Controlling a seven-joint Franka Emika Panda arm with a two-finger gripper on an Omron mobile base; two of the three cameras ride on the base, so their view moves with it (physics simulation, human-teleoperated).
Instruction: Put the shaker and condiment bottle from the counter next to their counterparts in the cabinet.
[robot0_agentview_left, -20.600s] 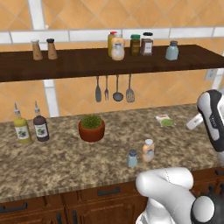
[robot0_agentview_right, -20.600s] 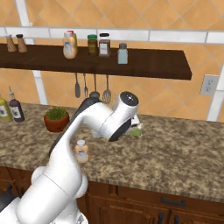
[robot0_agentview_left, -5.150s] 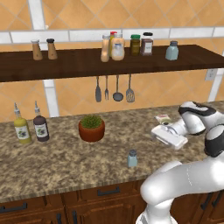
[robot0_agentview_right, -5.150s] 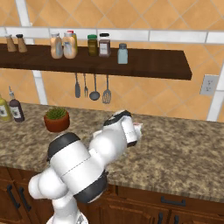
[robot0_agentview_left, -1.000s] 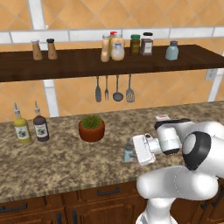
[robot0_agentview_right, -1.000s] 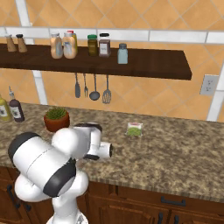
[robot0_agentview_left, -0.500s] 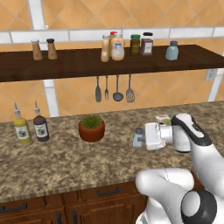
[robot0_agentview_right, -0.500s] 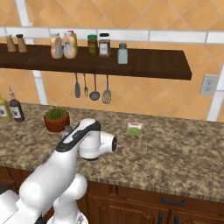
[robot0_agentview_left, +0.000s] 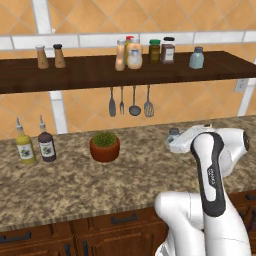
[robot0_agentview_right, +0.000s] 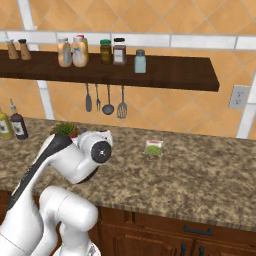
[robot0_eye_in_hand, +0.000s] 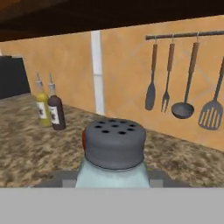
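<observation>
The shaker (robot0_eye_in_hand: 114, 153) sits dead centre at the bottom of the hand view, grey perforated cap up and pale glass body upright, with the dark tips of the tool (robot0_eye_in_hand: 114, 180) flanking it on either side, so the tool is closed on the shaker; in the left base view the same shaker (robot0_agentview_left: 173, 135) shows right of centre, at the tip of the white arm and above the bench (robot0_agentview_left: 75, 185). Compared with a second ago, when the shaker sat lower on the stone with the tool coming onto it, it now rides higher and further toward the wall, which I judge to mean the pick is done and the carry to the cabinet (robot0_agentview_left: 90, 75) is starting. The slim condiment bottle (robot0_agentview_left: 120, 55) stands on that board in the upper middle, touching or just beside its wider peach counterpart (robot0_agentview_left: 134, 54), so that half looks finished. The look-alike shaker (robot0_agentview_left: 196, 58) waits at the right end of the board (upper right of the frame), with free board beside it. Around are two jars (robot0_agentview_left: 161, 50) left of it, two brown shakers (robot0_agentview_left: 50, 56) at upper left, hanging utensils (robot0_agentview_left: 129, 101) under the board, a potted plant (robot0_agentview_left: 104, 146), and two sauce bottles (robot0_agentview_left: 36, 146) at far left. The board's front edge looks like the main obstacle on the way up.
</observation>
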